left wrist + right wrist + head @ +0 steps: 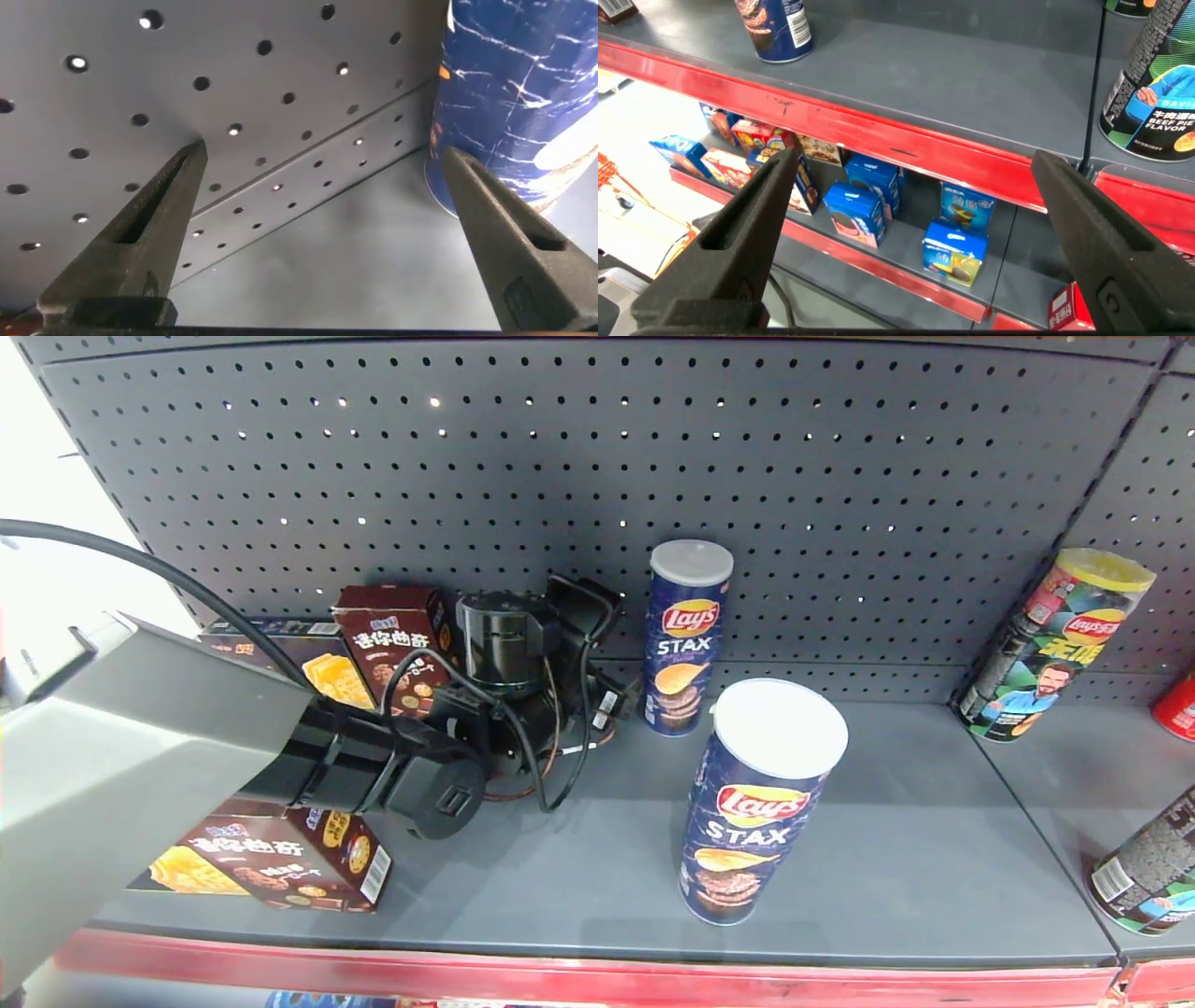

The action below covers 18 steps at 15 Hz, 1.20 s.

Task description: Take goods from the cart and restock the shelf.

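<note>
Two blue chip cans stand upright on the grey shelf [915,840]: one at the back [689,635] against the pegboard, one nearer the front edge [758,803]. My left gripper [607,653] is deep in the shelf, just left of the back can. In the left wrist view this gripper [322,215] is open with nothing between its fingers, and the back can [523,93] stands just outside one finger. My right gripper [924,243] is open and empty, out in front of the shelf's red edge [878,131], with the front can [775,28] beyond it.
Brown cookie boxes sit at the shelf's left, one upright [392,639] at the back, one flat [280,868] at the front. A green-and-yellow can [1055,649] stands at the right, another can [1148,868] stands near the front. Blue boxes [864,201] fill the lower shelf.
</note>
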### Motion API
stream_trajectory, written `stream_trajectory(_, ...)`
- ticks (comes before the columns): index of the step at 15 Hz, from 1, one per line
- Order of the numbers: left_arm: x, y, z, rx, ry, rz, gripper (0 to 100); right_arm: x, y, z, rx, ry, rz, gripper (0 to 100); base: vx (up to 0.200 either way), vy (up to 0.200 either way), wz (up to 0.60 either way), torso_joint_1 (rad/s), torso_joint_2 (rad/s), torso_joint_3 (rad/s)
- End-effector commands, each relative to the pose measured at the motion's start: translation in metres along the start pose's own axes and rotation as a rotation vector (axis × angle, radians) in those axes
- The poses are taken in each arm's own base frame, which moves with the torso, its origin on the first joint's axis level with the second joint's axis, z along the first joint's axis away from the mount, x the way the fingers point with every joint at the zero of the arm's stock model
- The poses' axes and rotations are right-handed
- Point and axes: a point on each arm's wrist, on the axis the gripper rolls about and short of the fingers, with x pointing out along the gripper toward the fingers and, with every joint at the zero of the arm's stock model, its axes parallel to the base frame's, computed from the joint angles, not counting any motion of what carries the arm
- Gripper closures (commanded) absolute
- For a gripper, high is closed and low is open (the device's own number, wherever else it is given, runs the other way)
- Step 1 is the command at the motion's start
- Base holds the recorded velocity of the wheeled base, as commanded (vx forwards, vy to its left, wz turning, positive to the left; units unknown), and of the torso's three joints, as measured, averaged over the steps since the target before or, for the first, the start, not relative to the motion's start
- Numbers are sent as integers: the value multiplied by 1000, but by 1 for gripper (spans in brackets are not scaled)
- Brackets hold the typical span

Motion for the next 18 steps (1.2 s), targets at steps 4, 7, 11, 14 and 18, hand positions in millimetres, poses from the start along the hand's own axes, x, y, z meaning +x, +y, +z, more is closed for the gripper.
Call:
stream_trajectory(4,5,-7,2,0,-13,-11,0,0,0,0,-1,2,1,0,0,0,0,0,0,0)
stream_trajectory(7,6,-9,3,0,-15,-13,0,0,0,0,1,2,1,0,0,0,0,0,0,0)
stream_trajectory(11,0,-1,11,-1,-35,-2,0,0,0,0,1,2,1,0,0,0,0,0,0,0)
stream_trajectory(14,-26,17,48,-16,-93,14,0,0,0,0,-1,0,1,0,0,0,0,0,0,0)
stream_trajectory(18,-63,21,84,-34,-175,46,0,0,0,0,1,2,1,0,0,0,0,0,0,0)
